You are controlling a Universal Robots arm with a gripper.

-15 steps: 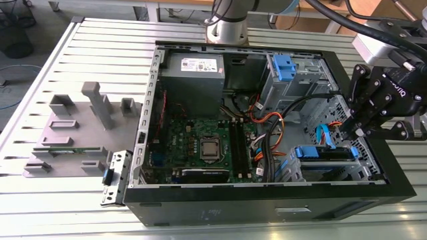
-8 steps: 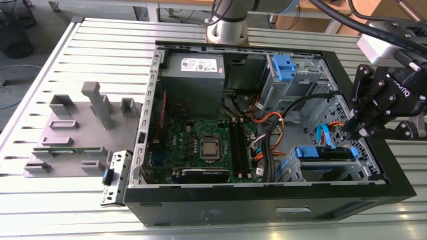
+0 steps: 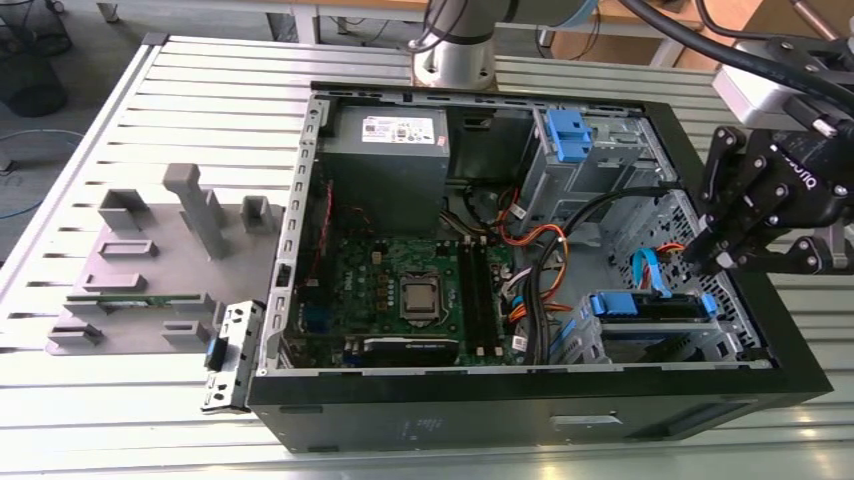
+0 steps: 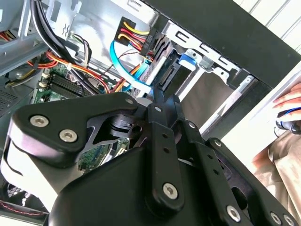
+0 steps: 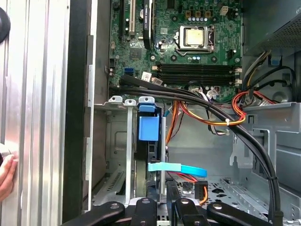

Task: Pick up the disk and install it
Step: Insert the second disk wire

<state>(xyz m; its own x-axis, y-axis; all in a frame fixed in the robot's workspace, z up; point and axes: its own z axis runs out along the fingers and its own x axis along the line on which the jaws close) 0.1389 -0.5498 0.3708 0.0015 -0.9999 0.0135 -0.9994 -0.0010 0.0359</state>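
Observation:
The disk [image 3: 650, 306] sits on edge in the drive bay at the front right corner of the open computer case [image 3: 534, 400], framed by its blue rails. In the first wrist view its blue tab [image 5: 149, 128] stands up between the bay's metal guides. My gripper [image 3: 703, 262] hangs just above and to the exterior view's right of the disk, over the case wall. Its black fingers [image 4: 157, 101] are slightly open, with nothing between them. A light blue data cable [image 5: 176, 168] runs across the bay under the gripper [image 5: 162, 207].
The motherboard [image 3: 407, 285], the grey power supply [image 3: 387, 150] and bundles of black and orange cables [image 5: 211, 110] fill the case. An upper bay holds another blue clip [image 3: 567, 135]. A grey fixture block [image 3: 160, 260] stands outside on the slatted table. A person's hand [image 4: 288, 106] rests beside the case.

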